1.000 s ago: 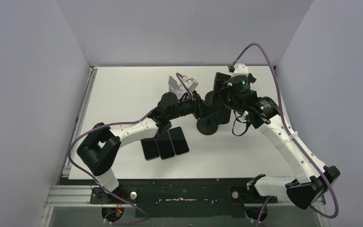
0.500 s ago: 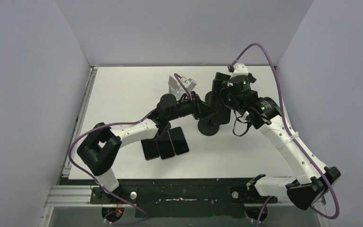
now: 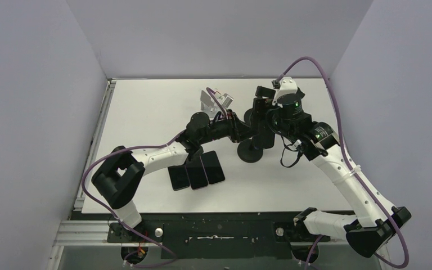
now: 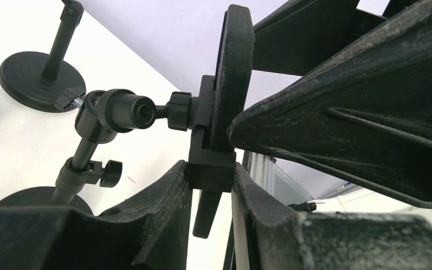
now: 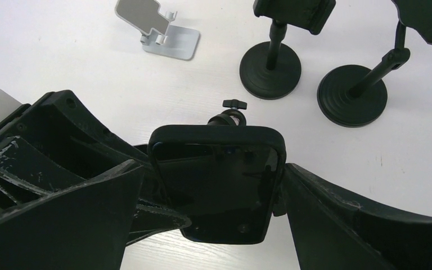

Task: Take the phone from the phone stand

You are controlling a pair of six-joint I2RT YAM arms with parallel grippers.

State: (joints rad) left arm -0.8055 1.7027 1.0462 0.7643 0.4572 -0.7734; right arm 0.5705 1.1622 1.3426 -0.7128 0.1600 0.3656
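compared with one second earlier, the right gripper (image 5: 212, 167) stands wider and its arm has swung outward to the right. the left arm, the phone stand (image 3: 249, 153) and the phone (image 5: 216, 188) hold position.

the phone sits in the stand's cradle, between the spread right fingers (image 5: 73, 208), which flank it on either side. contact cannot be confirmed. the left gripper (image 4: 209, 174) is narrow, clamped on the bracket behind the cradle.

from above, both grippers and the phone merge into one dark mass. in the right wrist view the phone hides the stand's base.

count:
- one mounted phone
- three flat phones (image 3: 197, 170) in a row on the table (image 3: 146, 107)
- two further black stands (image 5: 270, 70), cradles cut off at the top edge
- one silver stand (image 5: 158, 27)
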